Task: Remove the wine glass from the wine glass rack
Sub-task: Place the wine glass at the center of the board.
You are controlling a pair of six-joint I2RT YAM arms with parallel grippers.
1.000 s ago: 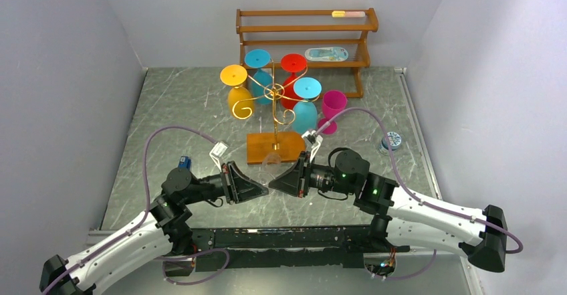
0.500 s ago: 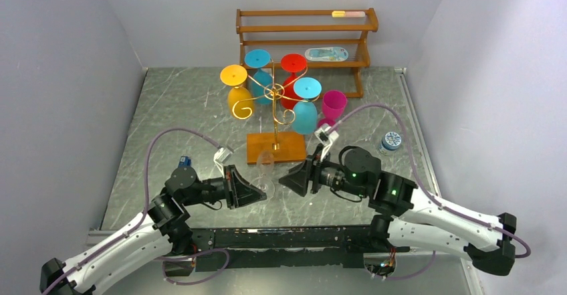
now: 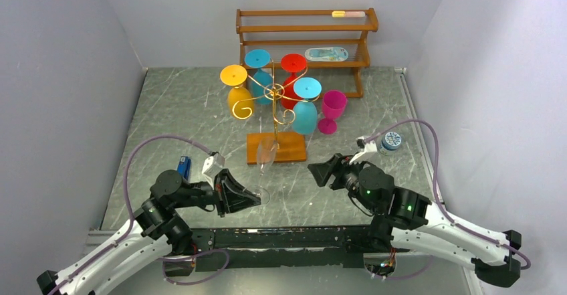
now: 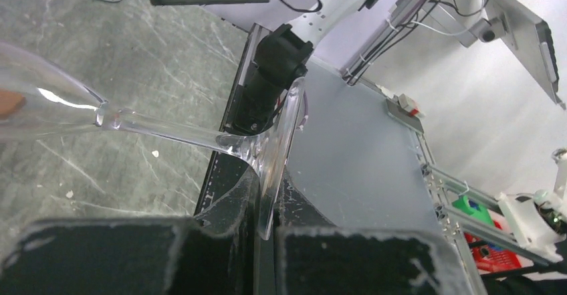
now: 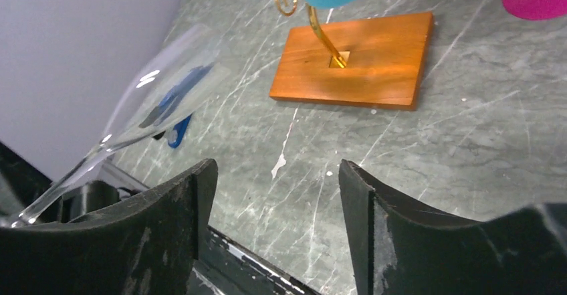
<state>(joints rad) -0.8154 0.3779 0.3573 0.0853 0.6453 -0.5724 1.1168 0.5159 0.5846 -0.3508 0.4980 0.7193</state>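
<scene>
Currently your left gripper (image 3: 252, 199) is clamped on the foot of the glass (image 3: 265, 163), the thin disc pinched edge-on between its fingers. Nothing else supports it. The glass is off the rack (image 3: 274, 93), held tilted over the bench (image 3: 194, 108) just in front of the rack's wooden base, with the bowl leaning toward that base. Whether it touches the base cannot be confirmed from above.

Judgement: the glass is clear, thin-walled, smooth and rigid, so it should be light, slippery and brittle. A hold on the edge of the foot leaves the long stem and bowl levering on the pads. Expect it to pivot or slip if you swing. The stem just under the bowl looks the safer place to take hold.

The rack has a thin gold pole, curled wire arms and a rectangular brown wooden base. Four opaque coloured glasses (image 3: 305, 111) hang inverted from it. The bench is grey veined stone, hard and unforgiving to a dropped glass.

Your right gripper (image 3: 321, 173) has its jaws apart and empty, to the right of the glass and not touching it.
</scene>
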